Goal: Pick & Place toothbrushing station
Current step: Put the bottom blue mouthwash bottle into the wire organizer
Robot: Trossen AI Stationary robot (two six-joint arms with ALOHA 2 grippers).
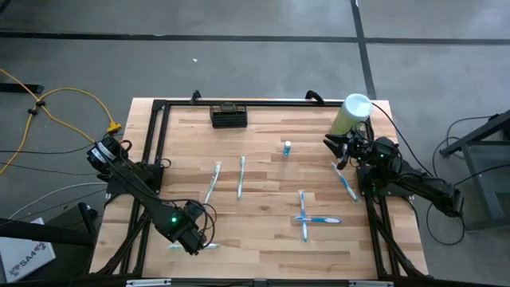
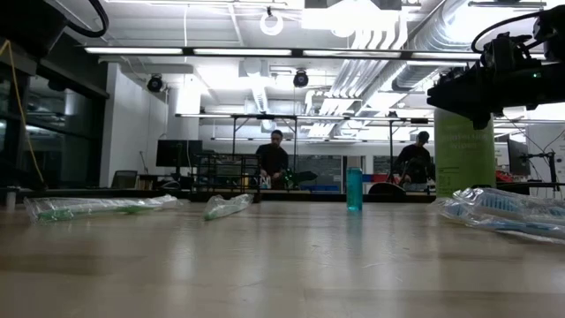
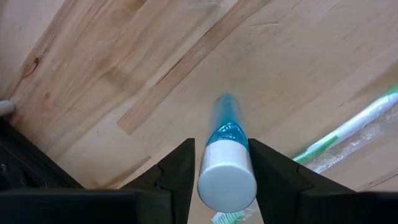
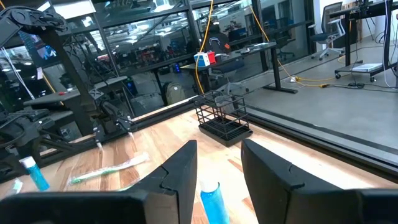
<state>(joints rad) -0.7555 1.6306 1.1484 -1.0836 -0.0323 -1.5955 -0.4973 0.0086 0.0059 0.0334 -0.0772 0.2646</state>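
The toothbrushing station, a small black slotted holder, stands at the far edge of the counter, left of centre and well apart from both arms. In the right wrist view it appears as an upright wire caddy with no item touching it.

The left end effector is at the near left of the counter. A blue tube with a white cap sits in its gap, cap end toward the camera. The end effector is clenched on this tube. A packaged toothbrush lies on the counter just beside it.

The right end effector is raised at the far right, near a pale green cylinder with a white lid. It is released: the jaws stand apart and hold nothing. A small blue bottle stands upright near the centre of the counter, to its left. Further wrapped toothbrushes lie flat across the middle and right of the counter.
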